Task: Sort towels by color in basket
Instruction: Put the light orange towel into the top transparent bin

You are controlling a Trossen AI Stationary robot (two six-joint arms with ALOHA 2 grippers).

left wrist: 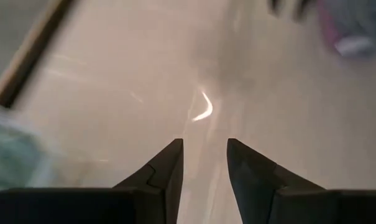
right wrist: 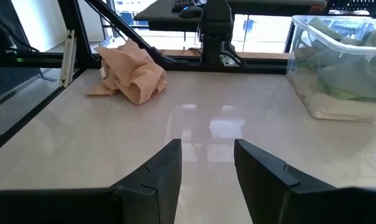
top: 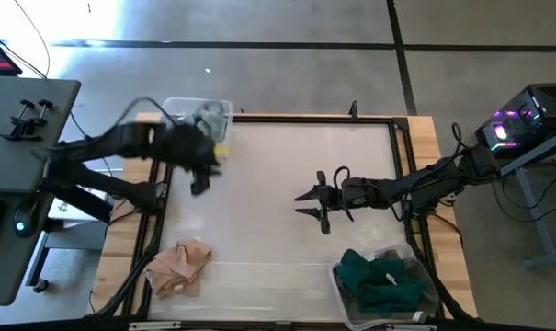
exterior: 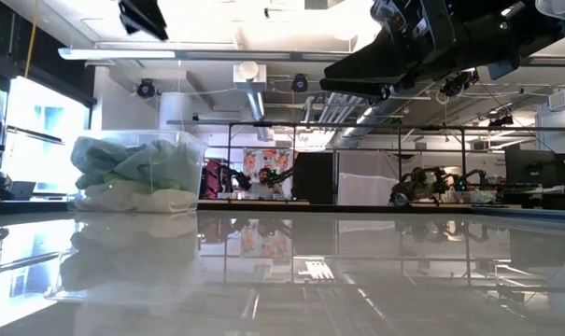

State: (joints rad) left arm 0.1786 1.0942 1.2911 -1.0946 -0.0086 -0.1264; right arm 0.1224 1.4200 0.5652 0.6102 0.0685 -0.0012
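Observation:
My left gripper hangs open above the table's far left, beside a clear basket that holds pale mint, lime green and white towels. Nothing is between its fingers. My right gripper stands open over the table's middle, fingers pointing toward the left edge, also with nothing in it. A crumpled peach towel lies on the table at the near left. Another clear basket at the near right holds dark teal towels.
A black frame rail runs round the white table top, with wooden borders outside it. Bare table surface stretches between the two baskets and the peach towel. A grey desk stands beyond the left edge.

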